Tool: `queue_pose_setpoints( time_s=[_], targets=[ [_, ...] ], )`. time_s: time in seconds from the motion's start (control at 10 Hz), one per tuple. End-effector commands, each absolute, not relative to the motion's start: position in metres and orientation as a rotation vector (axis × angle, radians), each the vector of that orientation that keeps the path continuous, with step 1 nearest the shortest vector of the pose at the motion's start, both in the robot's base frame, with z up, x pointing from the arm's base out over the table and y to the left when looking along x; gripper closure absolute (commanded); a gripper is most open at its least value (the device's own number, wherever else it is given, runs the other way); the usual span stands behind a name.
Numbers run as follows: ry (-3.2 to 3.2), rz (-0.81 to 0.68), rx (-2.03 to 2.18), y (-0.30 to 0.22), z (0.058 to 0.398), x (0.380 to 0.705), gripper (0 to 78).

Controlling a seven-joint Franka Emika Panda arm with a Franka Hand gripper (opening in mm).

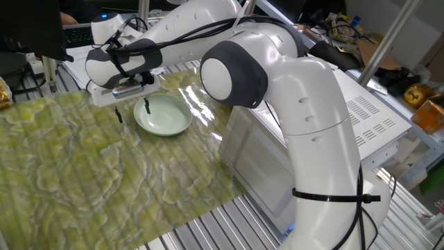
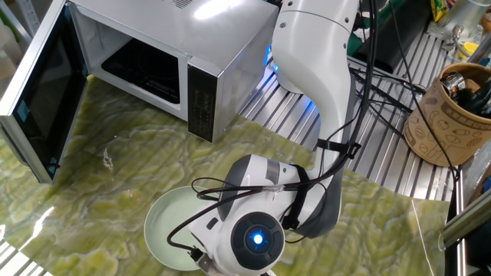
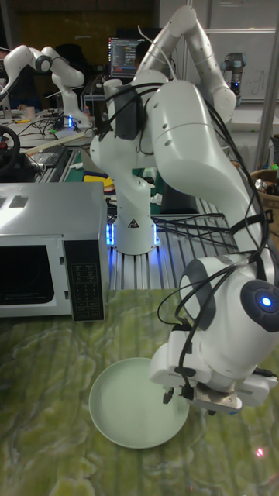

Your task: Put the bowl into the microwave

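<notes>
Now end effector fingers straddle bowl rim.

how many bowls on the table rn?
1. The bowl sits on the green mat, away from the open microwave, with the gripper fingers straddling its rim. The arm blocks part of the mat, so another could be hidden.

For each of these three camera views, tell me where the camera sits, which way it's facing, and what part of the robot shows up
One fixed view: high beside the arm's base, looking along the arm across the green mat to the bowl; gripper open, fingers straddling the rim.
The other fixed view: above the wrist, looking back at the open microwave and arm base; the wrist hides the gripper.
Tall fixed view: low at the table's far side, facing the base; microwave left, bowl in front.
Shared: bowl, microwave and arm appear in all three.
</notes>
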State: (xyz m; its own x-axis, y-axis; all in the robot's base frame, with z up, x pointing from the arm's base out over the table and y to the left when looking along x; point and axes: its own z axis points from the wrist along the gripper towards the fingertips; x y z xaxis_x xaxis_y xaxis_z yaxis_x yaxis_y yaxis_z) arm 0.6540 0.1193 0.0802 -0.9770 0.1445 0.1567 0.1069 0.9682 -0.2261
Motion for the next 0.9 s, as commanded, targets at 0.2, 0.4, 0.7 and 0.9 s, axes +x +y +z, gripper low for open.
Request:
queue_pose_setpoints(
  time_s=[0.2,0.4,0.7,0.9],
  targets=[
    [-2.978,0.305,-0.148,0.1095,0.0754,0.66,0.2],
    [-2.98,0.305,-0.143,0.1074,0.0744,0.6608,0.2],
    [-2.977,0.304,-0.143,0.1074,0.0749,0.6606,0.2],
    [-2.976,0.299,-0.144,0.1074,0.0751,0.6606,0.2]
  ],
)
